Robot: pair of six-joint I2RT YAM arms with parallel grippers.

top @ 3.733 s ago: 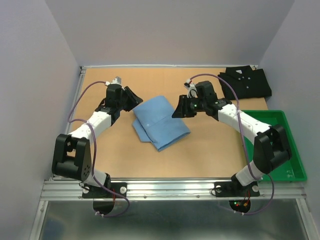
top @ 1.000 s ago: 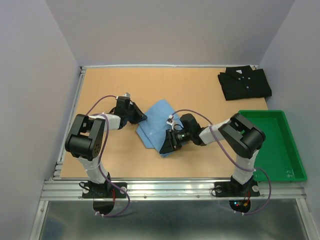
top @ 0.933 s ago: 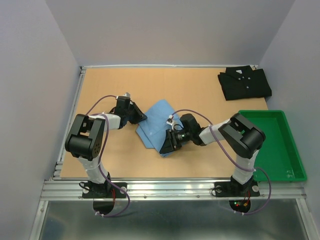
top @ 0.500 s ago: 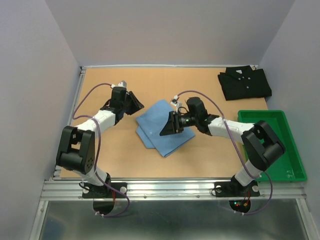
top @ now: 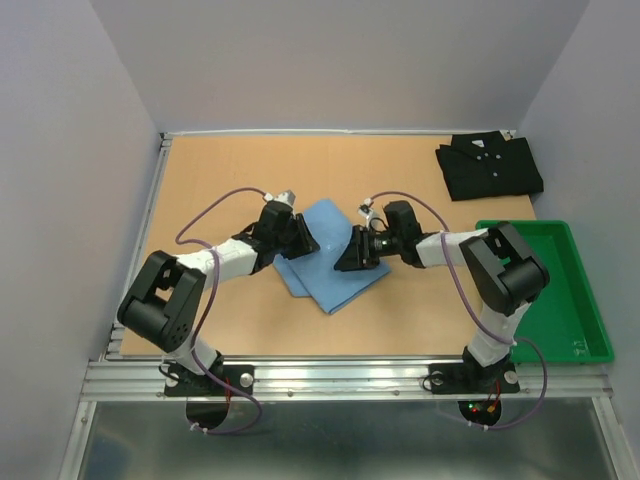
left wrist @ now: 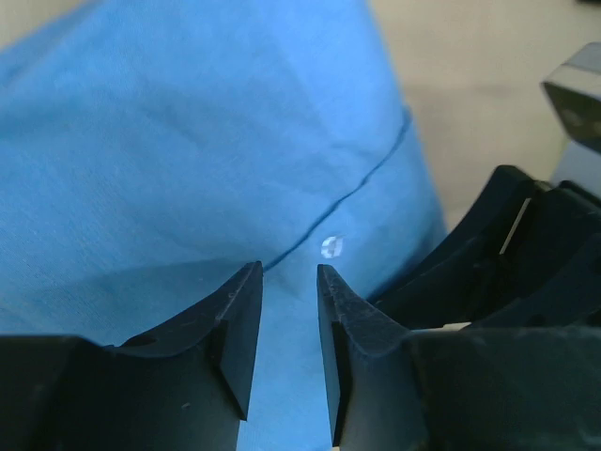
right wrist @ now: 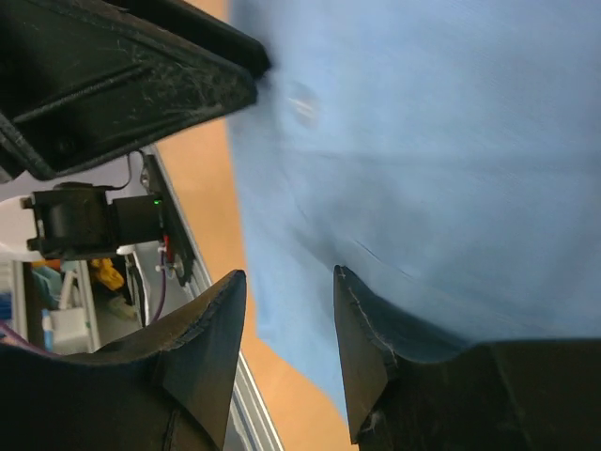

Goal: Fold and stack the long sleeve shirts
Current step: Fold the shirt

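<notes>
**Task state: folds made, stack not yet made.** The black shirt [top: 490,165] lies folded into a compact rectangle, collar up, just beyond the far end of the green tray [top: 580,310]. The light blue shirt [top: 330,280] lies well to the left of the tray on the worktop [top: 400,330]. It is folded to a similar packet, with layered edges showing on its near side.

I have both arms over this packet. The left pincer [top: 300,240] is at the side farther from the tray, and the right pincer [top: 357,255] is at the side nearer the tray. In the wrist views each pincer's jaws stand apart with nothing between them and blue cloth beyond.

I judge both folds essentially done. The stacking remains, because the two shirts lie well apart and one must be carried onto the other.
</notes>
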